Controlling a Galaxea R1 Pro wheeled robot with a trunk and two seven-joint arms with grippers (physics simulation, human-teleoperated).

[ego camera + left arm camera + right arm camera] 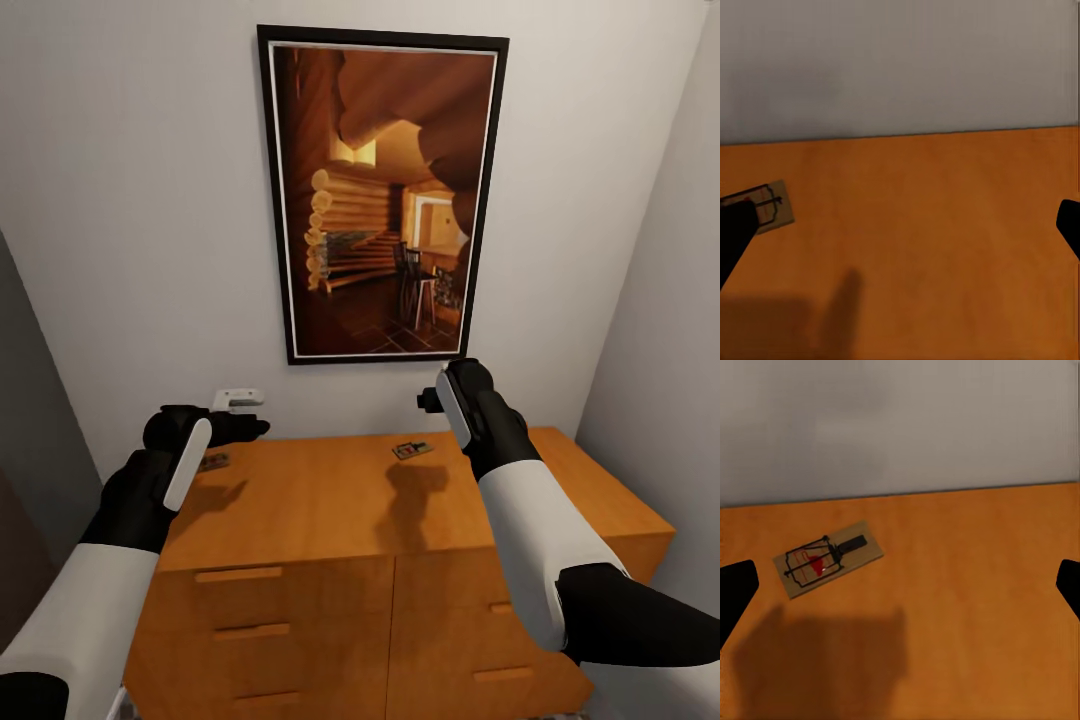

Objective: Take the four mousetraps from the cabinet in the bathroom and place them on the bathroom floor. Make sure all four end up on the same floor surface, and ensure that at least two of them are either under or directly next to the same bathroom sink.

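So both arms are up over the cabinet [330, 500] right now, and its flat top is basically acting as the counter here. Nearest to the robot are the drawer fronts with their thin bar handles [238, 574], then the top, where two mousetraps sit toward the back edge. One mousetrap [212, 461] is at about 9 o'clock from the middle of the top, just beside the left gripper [240, 400], and the left wrist view catches it half tucked behind one finger [735, 232]. The other mousetrap [827, 558] is around 12 o'clock, lying at an angle, near the right gripper [432, 399] but not touching it. Both grippers look spread apart with nothing in them. My take: we're at the reach-and-pick stage, and since these things are thin and flat on smooth wood, you'd want to come straight down, line the fingers across the short sides, and pinch low without shoving the trap toward the wall. Rotating the right wrist to match that angled trap would probably help. I can't see any other traps. Behind it all is a plain pale wall [130, 200] with a big framed picture [385, 195] of a log cabin interior at 12 o'clock.
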